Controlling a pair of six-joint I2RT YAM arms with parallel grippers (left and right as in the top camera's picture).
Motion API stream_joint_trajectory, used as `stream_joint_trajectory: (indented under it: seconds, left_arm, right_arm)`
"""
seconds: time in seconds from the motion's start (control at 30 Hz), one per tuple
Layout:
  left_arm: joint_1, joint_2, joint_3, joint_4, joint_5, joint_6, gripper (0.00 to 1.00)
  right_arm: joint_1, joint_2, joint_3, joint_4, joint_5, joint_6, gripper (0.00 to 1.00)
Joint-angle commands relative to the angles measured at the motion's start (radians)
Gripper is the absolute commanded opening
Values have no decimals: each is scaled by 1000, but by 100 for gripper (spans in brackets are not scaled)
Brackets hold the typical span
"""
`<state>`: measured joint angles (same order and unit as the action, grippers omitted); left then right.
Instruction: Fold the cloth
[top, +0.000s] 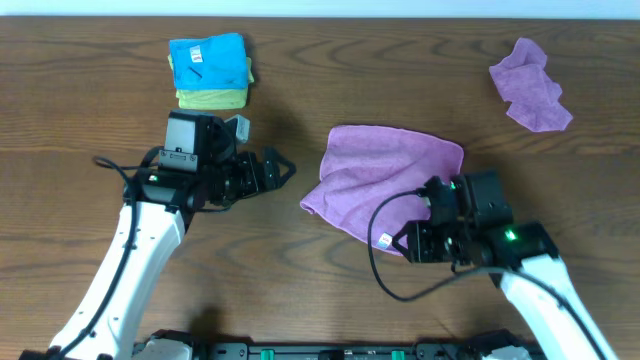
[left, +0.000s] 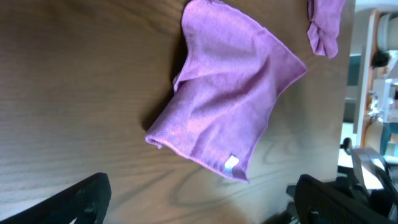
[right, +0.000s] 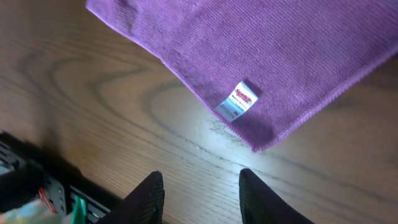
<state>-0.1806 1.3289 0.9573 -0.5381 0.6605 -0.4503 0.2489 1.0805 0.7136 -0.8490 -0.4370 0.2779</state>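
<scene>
Overhead view: the purple cloth (top: 385, 175) lies rumpled and partly doubled over on the table (top: 80, 80), right of centre. The right hand (right: 200, 177) hovers just off its near corner, by the white tag (right: 237, 101), fingers apart with bare wood between them, pinching nothing. The left hand (top: 283, 168) waits beside the cloth's left edge, fingers spread wide, empty. A second purple cloth (top: 530, 85) sits crumpled at far right.

I'm over a dark brown wood-grain table (top: 90, 60). Pale strip (top: 320, 8) along its far edge, can't tell if wall or floor. Bright glare spot (right: 208, 127) on the wood. Blurry shelving (left: 379, 68) past one side. Black rail (top: 330, 351) on the near edge.
</scene>
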Motion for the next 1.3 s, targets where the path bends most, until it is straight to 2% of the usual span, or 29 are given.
stream_joint_trajectory:
  seconds: [0.0,0.23,0.37,0.53,0.7,1.07,1.27]
  left_arm:
    - [-4,28,-97,100,69,-158,95]
    - [-4,28,-363,502,100,-499,95]
    - [-4,29,-470,656,84,-684,95]
    - [-4,30,-573,807,64,-847,95]
    - [-17,32,-599,837,21,-939,95]
    - [-131,85,-599,1021,-101,-1130,95]
    - [-135,205,-598,1218,-91,-1197,96]
  right_arm:
    - [-8,-89,-22,-2,-4,67,40]
    - [-8,-160,-23,-65,43,89,43]
    - [-8,-159,-24,-67,45,89,43]
    - [-8,-159,-24,-64,45,89,43]
    - [-8,-159,-24,-55,54,89,43]
    - [-8,-159,-24,-55,68,88,43]
    - [-8,-159,-24,-55,68,88,43]
